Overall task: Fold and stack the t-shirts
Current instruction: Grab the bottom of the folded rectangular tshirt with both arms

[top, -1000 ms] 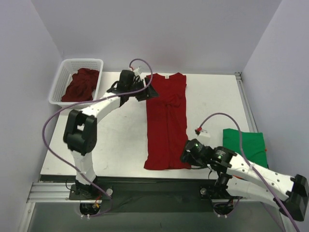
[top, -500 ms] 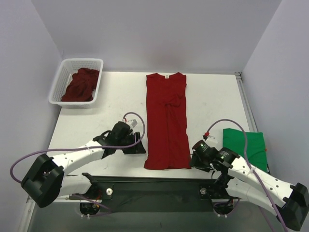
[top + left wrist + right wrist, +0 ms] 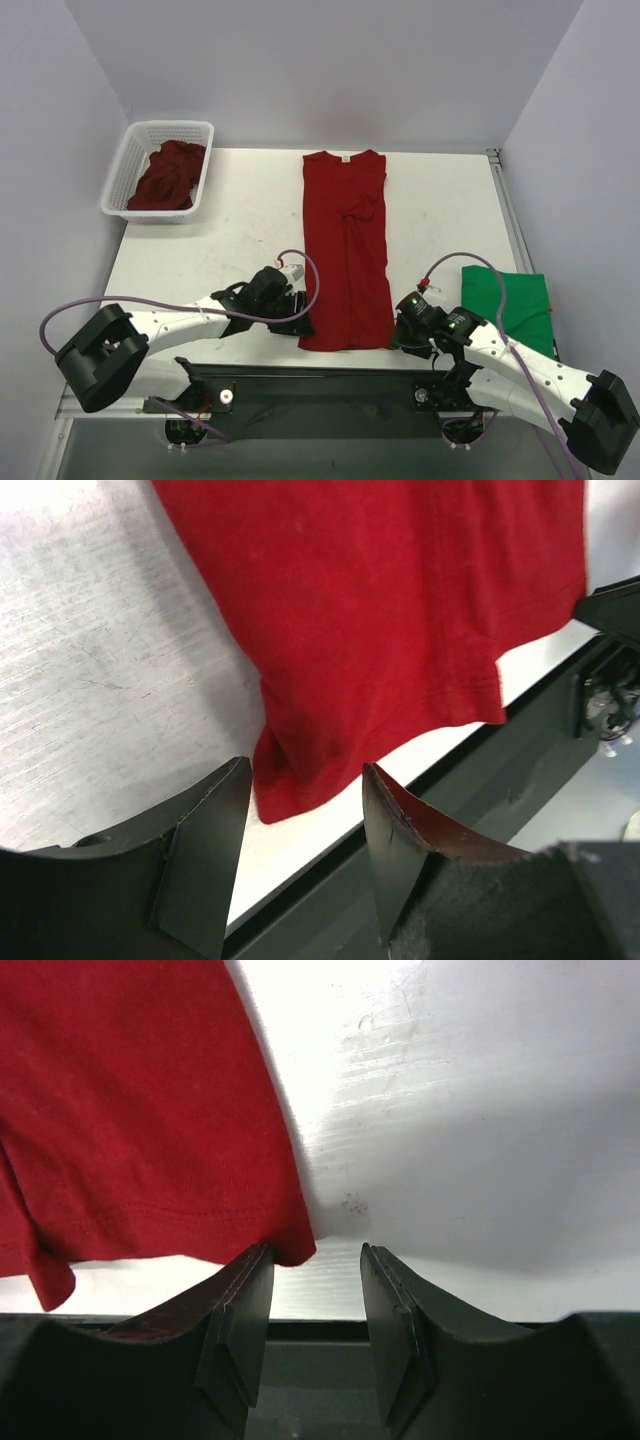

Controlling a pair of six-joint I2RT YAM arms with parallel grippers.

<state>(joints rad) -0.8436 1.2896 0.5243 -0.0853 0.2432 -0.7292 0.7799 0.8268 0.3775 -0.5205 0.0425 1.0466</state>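
Observation:
A deep red t-shirt [image 3: 345, 250] lies flat down the middle of the table, folded lengthwise, collar at the far end. My left gripper [image 3: 301, 322] is open at the shirt's near left hem corner [image 3: 285, 790], which lies between its fingers. My right gripper [image 3: 400, 335] is open at the near right hem corner [image 3: 290, 1245], which sits by its left finger. A folded green t-shirt [image 3: 508, 305] lies at the right edge. More deep red shirts [image 3: 165, 178] are heaped in the basket.
The white lattice basket [image 3: 120, 175] stands at the far left corner. The table's near edge and a dark rail [image 3: 330, 385] run just below both grippers. Purple cables loop off both arms.
My left arm swung from the shirt's far left shoulder down to its near left hem corner. My right gripper shifted a little right along the near hem.

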